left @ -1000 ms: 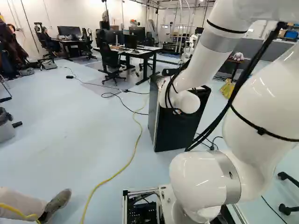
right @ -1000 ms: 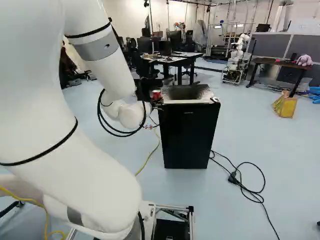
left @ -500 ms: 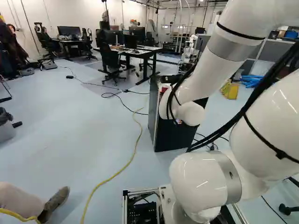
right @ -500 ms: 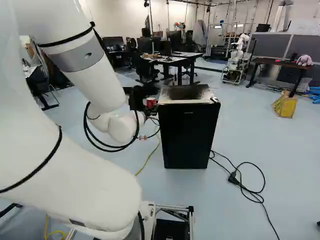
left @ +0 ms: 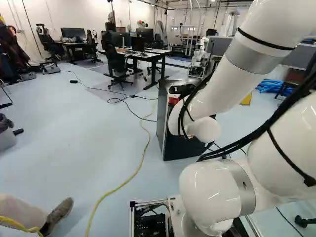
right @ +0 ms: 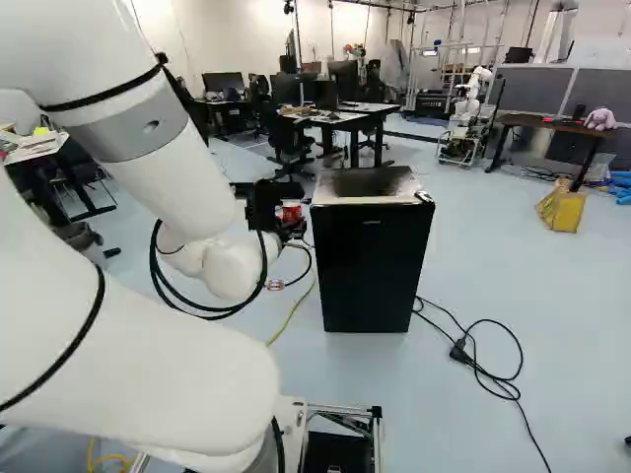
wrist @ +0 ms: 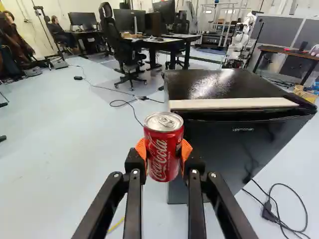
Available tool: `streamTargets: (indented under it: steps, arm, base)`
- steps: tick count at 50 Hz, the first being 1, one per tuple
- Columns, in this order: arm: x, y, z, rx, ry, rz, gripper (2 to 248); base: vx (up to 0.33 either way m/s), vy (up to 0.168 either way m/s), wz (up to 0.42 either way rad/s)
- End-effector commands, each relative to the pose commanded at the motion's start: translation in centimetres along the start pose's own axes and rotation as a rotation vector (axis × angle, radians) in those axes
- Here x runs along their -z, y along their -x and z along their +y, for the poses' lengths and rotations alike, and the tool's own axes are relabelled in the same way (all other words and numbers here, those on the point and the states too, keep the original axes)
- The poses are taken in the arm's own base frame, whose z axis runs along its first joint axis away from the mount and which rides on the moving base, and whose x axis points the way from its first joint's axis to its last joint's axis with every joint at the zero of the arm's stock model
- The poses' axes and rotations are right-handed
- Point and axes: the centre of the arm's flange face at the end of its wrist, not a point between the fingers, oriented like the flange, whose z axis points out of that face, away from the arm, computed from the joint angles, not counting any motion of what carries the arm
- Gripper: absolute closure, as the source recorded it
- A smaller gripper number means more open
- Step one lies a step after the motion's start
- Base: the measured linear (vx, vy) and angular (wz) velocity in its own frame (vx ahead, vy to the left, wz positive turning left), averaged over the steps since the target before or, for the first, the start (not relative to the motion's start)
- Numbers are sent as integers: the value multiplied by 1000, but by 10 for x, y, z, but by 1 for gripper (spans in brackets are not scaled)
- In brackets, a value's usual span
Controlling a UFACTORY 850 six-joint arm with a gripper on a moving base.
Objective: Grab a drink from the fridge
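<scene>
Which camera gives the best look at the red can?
The wrist view: there the red can is large, silvery lid and white lettering clear, held between the gripper's orange pads. The right base view shows just a small red patch beside the fridge; the left, a bit of red past the white arm.

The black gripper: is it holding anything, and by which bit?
The black gripper holds a red metal drink can upright, by the middle of its sides, between its orange pads.
</scene>
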Motion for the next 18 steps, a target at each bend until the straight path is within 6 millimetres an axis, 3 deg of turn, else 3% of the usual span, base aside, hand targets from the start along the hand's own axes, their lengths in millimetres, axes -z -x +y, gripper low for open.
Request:
streamTargets:
  steps: [18]
  arm:
    - [3, 3, -1, 1, -3, -3, 163]
  base:
    - [0, 0, 0]
